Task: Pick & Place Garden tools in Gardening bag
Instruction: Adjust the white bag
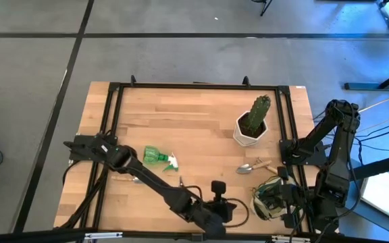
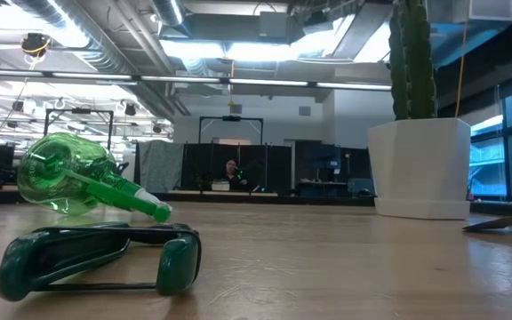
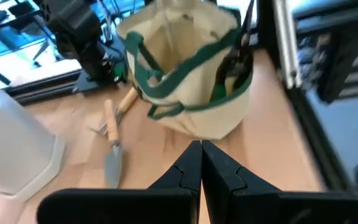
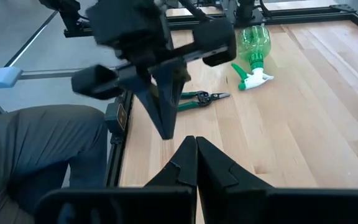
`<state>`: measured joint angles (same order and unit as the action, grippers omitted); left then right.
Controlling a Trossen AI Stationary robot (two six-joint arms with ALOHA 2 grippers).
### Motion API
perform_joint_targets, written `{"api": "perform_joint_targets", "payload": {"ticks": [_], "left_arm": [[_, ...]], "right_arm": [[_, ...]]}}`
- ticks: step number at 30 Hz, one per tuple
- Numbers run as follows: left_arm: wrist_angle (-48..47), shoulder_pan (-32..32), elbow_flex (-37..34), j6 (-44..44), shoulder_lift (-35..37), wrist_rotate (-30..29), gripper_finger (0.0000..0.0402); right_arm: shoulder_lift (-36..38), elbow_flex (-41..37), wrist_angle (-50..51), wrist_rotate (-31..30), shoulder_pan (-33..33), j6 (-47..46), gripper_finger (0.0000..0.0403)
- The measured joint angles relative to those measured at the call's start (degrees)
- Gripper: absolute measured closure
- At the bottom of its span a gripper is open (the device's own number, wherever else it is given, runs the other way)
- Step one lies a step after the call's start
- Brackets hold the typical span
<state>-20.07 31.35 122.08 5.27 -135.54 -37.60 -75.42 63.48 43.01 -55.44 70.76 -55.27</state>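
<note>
**Both arms empty, several tools yet to bag**

The left gripper (image 3: pixel 201 163) hangs near the bench's front edge with its jaws pressed shut on nothing, looking toward the gardening bag (image 3: pixel 188 74) just ahead. The right gripper (image 4: pixel 194 158) is likewise closed and empty, beside the bag at the bench's five o'clock corner.

To do the next pick well, each arm should open its jaws fully before descending, come down square across a handle, not a blade, and lift clear of the bag's rim before letting go. The trowel (image 1: pixel 250 166) lies between bag and white pot (image 1: pixel 250 132), nearest the right arm. The spray bottle (image 1: pixel 159 157) sits toward nine o'clock, and the pruning shears (image 4: pixel 199 97) lie just beside it; both suit the left arm.

The bag stands upright and open; dark handles with green (probably shears already stowed) poke from it at one side, though the blurred view leaves that uncertain. The white pot holds a cactus (image 1: pixel 257 112) and is no part of the job.
</note>
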Motion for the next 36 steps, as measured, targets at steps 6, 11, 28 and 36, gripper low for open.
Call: {"api": "perform_joint_targets", "payload": {"ticks": [6, 11, 28, 36], "left_arm": [[27.5, -0.5, -21.6, -0.9, 8.1, 4.5, 0.04], [44.5, -2.6, -36.0, -2.4, 13.1, 9.8, 0.04], [52.7, -20.1, -45.2, -0.9, 16.4, 53.9, 0.0398], [53.4, -28.5, -45.1, -1.5, 16.6, 65.1, 0.0399]], "right_arm": [[0.0, 0.0, -0.1, 0.0, 0.0, 0.8, 0.0402], [0.0, 0.0, 0.0, 0.0, -0.8, 3.8, 0.0402], [0.0, 0.0, 8.4, -2.5, -6.4, -13.2, 0.0402], [0.0, 0.0, 22.2, 3.8, -6.4, -36.2, 0.0402]]}}
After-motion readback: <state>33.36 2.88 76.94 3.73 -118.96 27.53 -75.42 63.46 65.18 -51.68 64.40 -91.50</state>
